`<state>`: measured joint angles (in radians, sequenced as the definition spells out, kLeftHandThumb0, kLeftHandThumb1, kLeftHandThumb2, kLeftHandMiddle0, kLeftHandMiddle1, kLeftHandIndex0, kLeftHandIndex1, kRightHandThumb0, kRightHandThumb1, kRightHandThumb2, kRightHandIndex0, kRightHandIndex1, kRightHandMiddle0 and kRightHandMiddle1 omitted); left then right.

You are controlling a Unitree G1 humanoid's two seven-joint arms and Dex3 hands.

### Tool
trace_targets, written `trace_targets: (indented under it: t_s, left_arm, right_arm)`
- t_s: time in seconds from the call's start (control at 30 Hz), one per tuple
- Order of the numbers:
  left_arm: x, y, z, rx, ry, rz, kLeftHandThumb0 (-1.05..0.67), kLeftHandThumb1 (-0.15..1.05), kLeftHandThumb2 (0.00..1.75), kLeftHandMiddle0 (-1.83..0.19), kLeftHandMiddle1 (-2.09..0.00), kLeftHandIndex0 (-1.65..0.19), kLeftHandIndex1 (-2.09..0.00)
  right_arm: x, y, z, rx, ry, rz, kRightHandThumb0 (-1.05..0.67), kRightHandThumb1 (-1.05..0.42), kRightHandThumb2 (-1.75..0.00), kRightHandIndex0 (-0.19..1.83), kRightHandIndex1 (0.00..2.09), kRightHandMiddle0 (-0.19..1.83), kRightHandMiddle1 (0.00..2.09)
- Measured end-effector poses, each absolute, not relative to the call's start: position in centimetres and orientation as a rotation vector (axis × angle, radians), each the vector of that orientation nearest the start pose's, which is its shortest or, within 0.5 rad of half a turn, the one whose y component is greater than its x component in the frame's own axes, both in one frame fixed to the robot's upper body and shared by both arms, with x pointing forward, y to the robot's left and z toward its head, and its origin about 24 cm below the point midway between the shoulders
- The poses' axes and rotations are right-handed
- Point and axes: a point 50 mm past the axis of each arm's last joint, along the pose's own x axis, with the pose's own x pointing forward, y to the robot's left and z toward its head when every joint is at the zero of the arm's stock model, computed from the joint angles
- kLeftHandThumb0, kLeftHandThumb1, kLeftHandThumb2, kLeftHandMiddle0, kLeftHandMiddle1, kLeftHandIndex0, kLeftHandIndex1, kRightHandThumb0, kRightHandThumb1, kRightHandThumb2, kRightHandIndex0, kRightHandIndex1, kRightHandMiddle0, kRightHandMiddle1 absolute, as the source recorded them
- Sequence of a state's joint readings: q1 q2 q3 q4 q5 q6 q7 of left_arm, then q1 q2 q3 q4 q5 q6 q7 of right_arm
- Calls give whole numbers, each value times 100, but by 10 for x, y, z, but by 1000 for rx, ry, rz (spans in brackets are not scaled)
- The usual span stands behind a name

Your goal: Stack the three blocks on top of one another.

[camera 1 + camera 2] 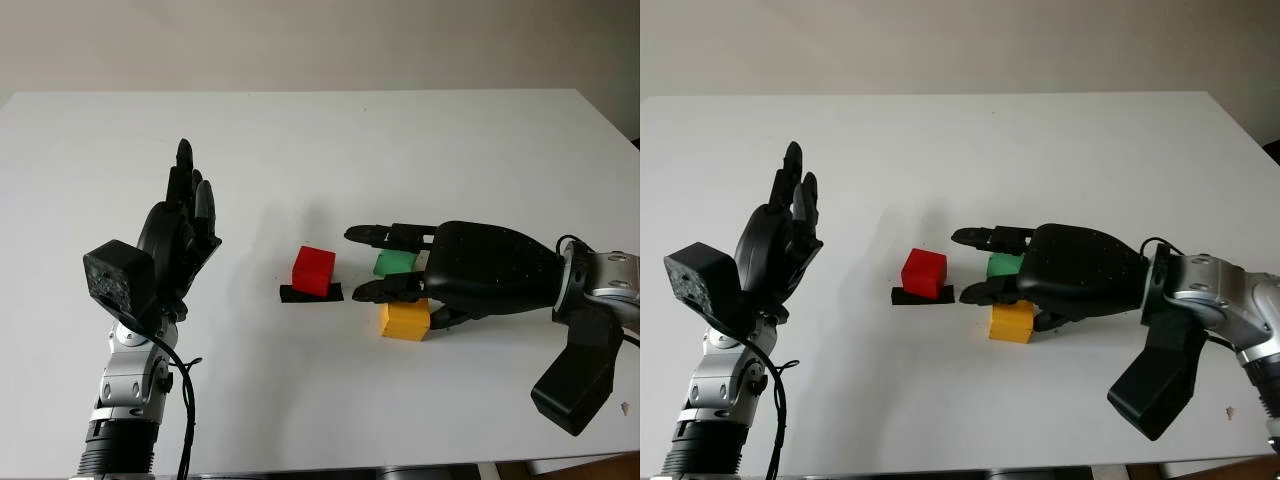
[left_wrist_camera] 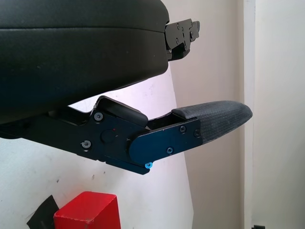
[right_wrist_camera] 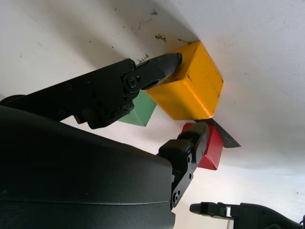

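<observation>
The right hand (image 1: 400, 262) hovers over the green block (image 1: 394, 264) and yellow block (image 1: 405, 320), holding nothing, one fingertip at the yellow block's face. It should pinch two flat sides squarely. The red block (image 1: 313, 270) sits at nine o'clock on black tape (image 1: 310, 294). All three look smooth and hard-edged. The left hand (image 1: 180, 235) waits raised, open.

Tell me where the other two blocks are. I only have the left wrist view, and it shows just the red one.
Observer: The yellow block and green block lie to the right of the red block, green behind yellow. Nothing is stacked.
Operator: Where is the right hand?
Observer: The right hand is over those two blocks.
Operator: And the left hand?
Observer: The left hand is raised and open, left of the red block.
</observation>
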<state>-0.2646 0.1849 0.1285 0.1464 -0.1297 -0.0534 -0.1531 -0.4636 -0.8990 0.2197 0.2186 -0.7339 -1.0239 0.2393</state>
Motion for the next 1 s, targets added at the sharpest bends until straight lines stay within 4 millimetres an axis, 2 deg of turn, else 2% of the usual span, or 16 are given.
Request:
trace_targets:
  t_s: [0.07, 0.2, 0.27, 0.47, 0.57, 0.8, 1.0]
  left_arm:
    - [302, 193, 93, 47, -182, -74, -81, 105, 71, 19, 0, 19, 0]
    - [302, 194, 92, 47, -180, -74, -81, 105, 70, 19, 0, 19, 0]
    - [302, 194, 92, 47, -180, -74, -81, 105, 70, 19, 0, 19, 0]
    - [301, 193, 91, 48, -176, -69, -80, 105, 70, 19, -2, 19, 0]
    - [301, 193, 91, 46, -174, -67, -80, 105, 70, 19, -1, 19, 0]
    - [301, 191, 91, 47, -172, -64, -80, 105, 70, 19, -2, 19, 0]
    - [301, 190, 91, 45, -170, -68, -80, 105, 69, 19, 0, 19, 0]
  right_arm:
    - [272, -193, 147, -1680, -772, 976, -41, -91, -6, 7, 6, 69, 37]
    - [272, -194, 147, -1672, -779, 968, -43, -89, -5, 13, 7, 61, 108]
    - [272, -194, 148, -1666, -780, 965, -44, -88, -5, 16, 8, 60, 118]
    - [275, -194, 150, -1662, -754, 953, -39, -86, -5, 22, 9, 53, 117]
    - [278, -195, 154, -1671, -747, 926, -36, -86, -5, 25, 9, 54, 125]
    - [291, -195, 179, -1659, -704, 837, -39, -88, -6, 27, 8, 51, 125]
    - [299, -186, 198, -1605, -695, 814, -42, -91, -6, 26, 7, 51, 122]
